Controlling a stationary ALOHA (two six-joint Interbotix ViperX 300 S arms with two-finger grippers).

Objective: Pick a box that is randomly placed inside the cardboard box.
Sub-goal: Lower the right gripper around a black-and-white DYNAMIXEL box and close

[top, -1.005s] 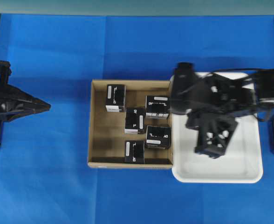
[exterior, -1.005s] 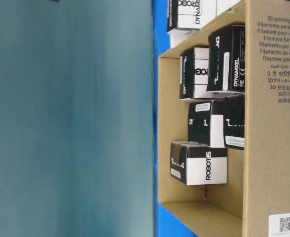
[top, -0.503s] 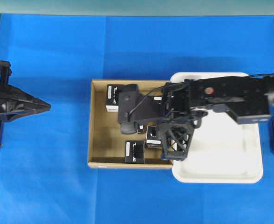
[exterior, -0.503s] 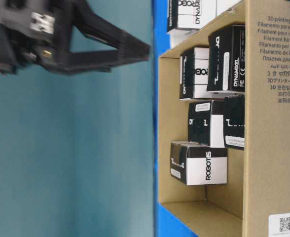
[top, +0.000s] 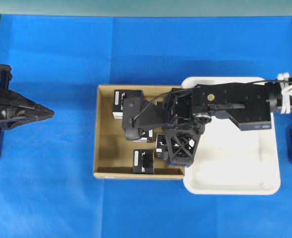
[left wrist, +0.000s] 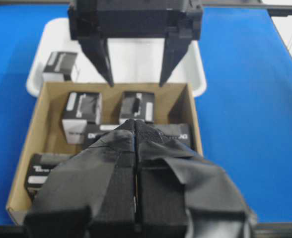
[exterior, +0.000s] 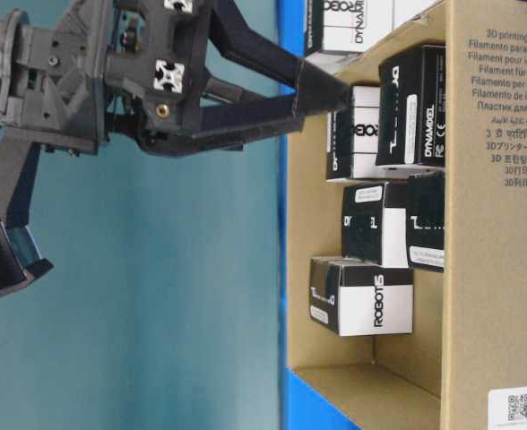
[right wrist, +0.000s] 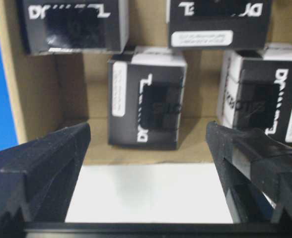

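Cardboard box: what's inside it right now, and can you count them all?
Small black boxes lie inside the cardboard box. The overhead view shows four at least partly; the right arm, its gripper open, covers the middle, so the count is uncertain.

Both arms matte black. Right arm (top: 235, 101): boxy forearm, lattice-braced bracket, thin black cable looping over the wrist, white wrap near the base, small yellow dot, maybe an LED. Left gripper (left wrist: 135, 173) fingers wrapped in black textured tape.
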